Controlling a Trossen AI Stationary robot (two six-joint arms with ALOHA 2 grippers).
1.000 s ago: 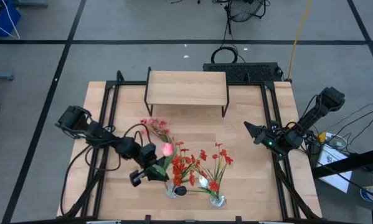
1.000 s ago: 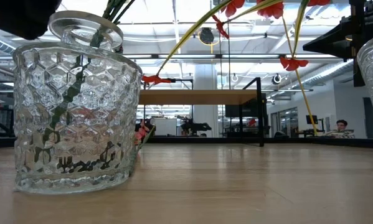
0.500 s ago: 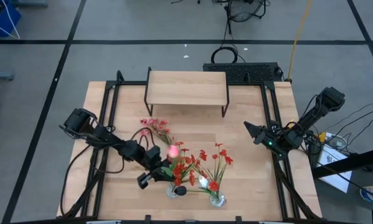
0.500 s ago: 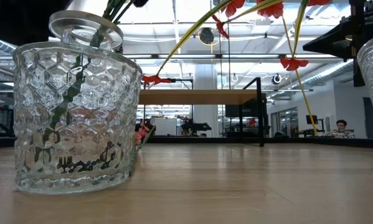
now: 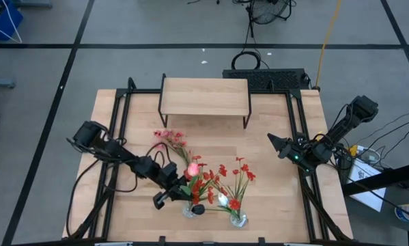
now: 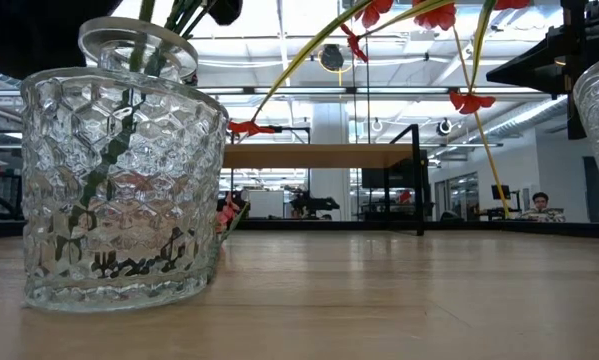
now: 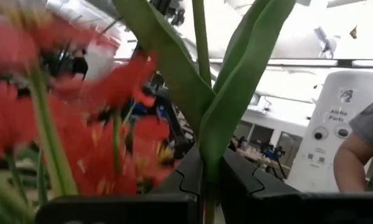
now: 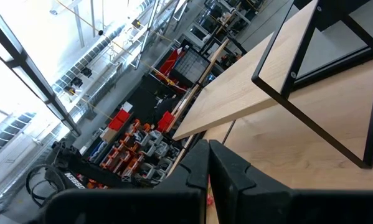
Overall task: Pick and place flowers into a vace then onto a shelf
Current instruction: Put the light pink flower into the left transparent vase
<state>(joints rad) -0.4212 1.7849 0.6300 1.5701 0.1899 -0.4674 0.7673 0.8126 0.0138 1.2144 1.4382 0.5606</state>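
My left gripper (image 5: 179, 184) is shut on a flower with a pink blossom (image 5: 191, 168) and broad green leaves (image 7: 174, 56), just above a honeycomb glass vase (image 5: 189, 209) near the table's near edge. In the low view that vase (image 6: 124, 190) holds green stems, and another thin stem (image 6: 145, 12) stands over its mouth. Red flowers (image 5: 203, 182) fill this vase and a second vase (image 5: 238, 220) to its right. A pink bunch (image 5: 171, 139) lies flat on the table. The shelf (image 5: 205, 96) stands at the far edge. My right gripper (image 5: 275, 143) waits shut near the right edge. My left gripper pinches the pink flower's green stem (image 7: 208, 163) between its two fingers, just below where the leaves spread. The fingers lie across the stem and come slanting from the table's left. The flower is lifted clear of the table, with its blossom above the fingers and its stem running down toward the vase.
The black rails (image 5: 117, 123) of the arm frames run along both sides of the table. The shelf's black legs (image 8: 326, 106) show close in the right wrist view. Bare wood (image 5: 272, 198) lies between the vases and the right arm. A person (image 6: 541, 203) sits far behind the table.
My left gripper has moved toward the table's right and near edges, carrying the pink flower closer over the honeycomb vase. In the low view a new thin stem has come in above the vase's mouth. The right arm has kept still.
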